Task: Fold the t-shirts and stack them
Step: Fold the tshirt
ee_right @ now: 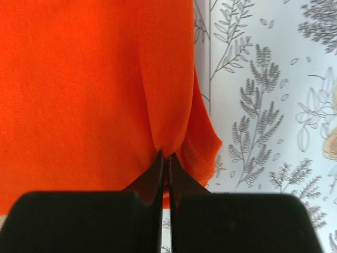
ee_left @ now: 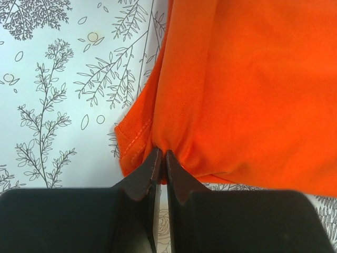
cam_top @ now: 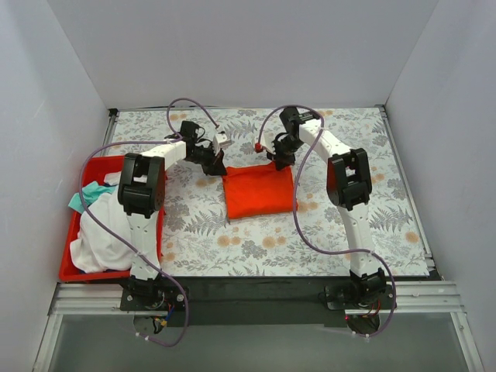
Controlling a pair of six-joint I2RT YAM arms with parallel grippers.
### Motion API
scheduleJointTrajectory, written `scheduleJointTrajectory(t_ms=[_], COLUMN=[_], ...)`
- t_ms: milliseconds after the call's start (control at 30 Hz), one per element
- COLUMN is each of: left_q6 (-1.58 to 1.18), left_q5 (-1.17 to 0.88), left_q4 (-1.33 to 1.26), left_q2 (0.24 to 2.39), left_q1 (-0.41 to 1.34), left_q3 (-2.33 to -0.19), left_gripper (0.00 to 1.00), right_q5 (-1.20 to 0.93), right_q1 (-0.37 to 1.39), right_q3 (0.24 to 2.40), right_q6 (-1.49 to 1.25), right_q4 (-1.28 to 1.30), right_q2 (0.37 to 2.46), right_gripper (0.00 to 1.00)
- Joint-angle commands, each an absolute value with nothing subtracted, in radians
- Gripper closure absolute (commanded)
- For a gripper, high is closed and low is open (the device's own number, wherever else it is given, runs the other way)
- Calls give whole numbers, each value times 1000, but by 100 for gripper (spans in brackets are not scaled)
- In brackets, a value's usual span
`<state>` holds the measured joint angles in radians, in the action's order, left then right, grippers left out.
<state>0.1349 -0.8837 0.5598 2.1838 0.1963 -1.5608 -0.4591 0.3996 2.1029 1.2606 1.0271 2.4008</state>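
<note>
An orange-red t-shirt lies folded into a small rectangle at the table's middle. My left gripper is shut on its far left corner; in the left wrist view the jaws pinch the orange cloth. My right gripper is shut on its far right corner; in the right wrist view the jaws pinch the cloth. A white t-shirt and a teal one lie crumpled in the red bin.
The red bin stands at the table's left edge beside the left arm. The table has a leaf-patterned cover. White walls enclose the far and side edges. Purple cables loop from both arms.
</note>
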Motion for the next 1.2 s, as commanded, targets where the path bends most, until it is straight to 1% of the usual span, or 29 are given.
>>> scheduleJointTrajectory(t_ms=[0,100,167,333,433,633,800,833,933,967,1000,1033,1067,1100,1133,1167], left_q6=[95,63,-22,-87,-84,-112,-144,-184,-236,-248,-270,-287,-337,-372,-417,-476], left_q5=[-855,-810,-796,-874,-855,-741,-724,-719,-712,-706,-698,-687,-669,-620,-588,-562], left_q4=[486,442,398,423,428,405,331,319,293,290,288,284,281,270,250,195], left_q2=[2174,2163,2149,2069,2040,2094,2164,2180,2230,2240,2253,2256,2258,2253,2229,2208], left_q1=[195,195,192,196,213,222,222,222,224,222,224,222,222,221,216,212], left_q3=[-1588,-1566,-1569,-1614,-1599,-1608,-1638,-1653,-1718,-1730,-1755,-1766,-1776,-1785,-1773,-1757], left_gripper=[96,92,92,94,91,89,89,89,88,87,82,78,75,67,63,59], right_q5=[-452,-453,-457,-479,-469,-437,-419,-417,-394,-387,-370,-356,-344,-325,-310,-305], right_q1=[394,393,391,370,365,365,356,348,339,339,336,336,333,328,319,313], right_q3=[2146,2129,2102,2023,1990,1988,2019,2031,2088,2100,2108,2121,2126,2132,2140,2146], right_q6=[1244,1187,1149,1088,1080,1074,1075,1066,1048,1040,1032,1022,993,976,947,919], right_q4=[1019,1000,997,985,970,962,948,939,917,908,899,884,853,836,816,792], right_q2=[2392,2372,2330,2234,2194,2233,2287,2298,2342,2345,2345,2345,2336,2330,2307,2293], right_gripper=[99,99,99,99,99,94,98,99,99,97,83,72,67,65,59,49])
